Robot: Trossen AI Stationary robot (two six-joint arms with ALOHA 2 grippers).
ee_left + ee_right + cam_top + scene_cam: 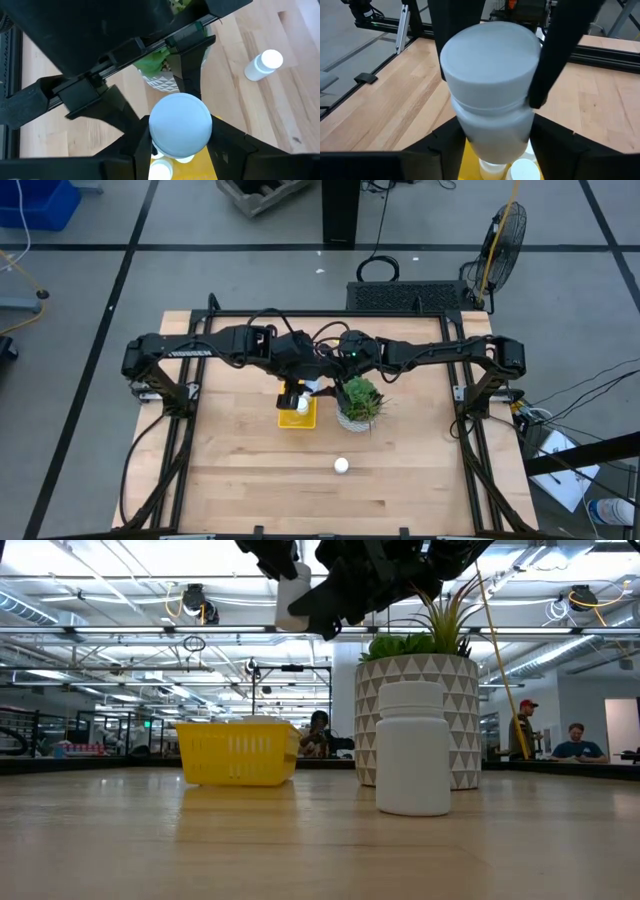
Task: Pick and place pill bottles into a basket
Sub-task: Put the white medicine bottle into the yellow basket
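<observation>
You see both grippers meeting above small bright yellow plastic basket (297, 414). Left gripper (181, 131) pinches and right gripper (490, 95) lets go of same small white cylindrical pill bottle (490, 90), held high over basket. More white pill bottles (162, 169) lie inside basket. One lone white pill bottle (342, 466) stands apart on wooden table (240, 480), in front of green potted plant (359, 402).

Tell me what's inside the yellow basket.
At least two white bottle caps show in the basket; the held bottle above it covers the rest.
</observation>
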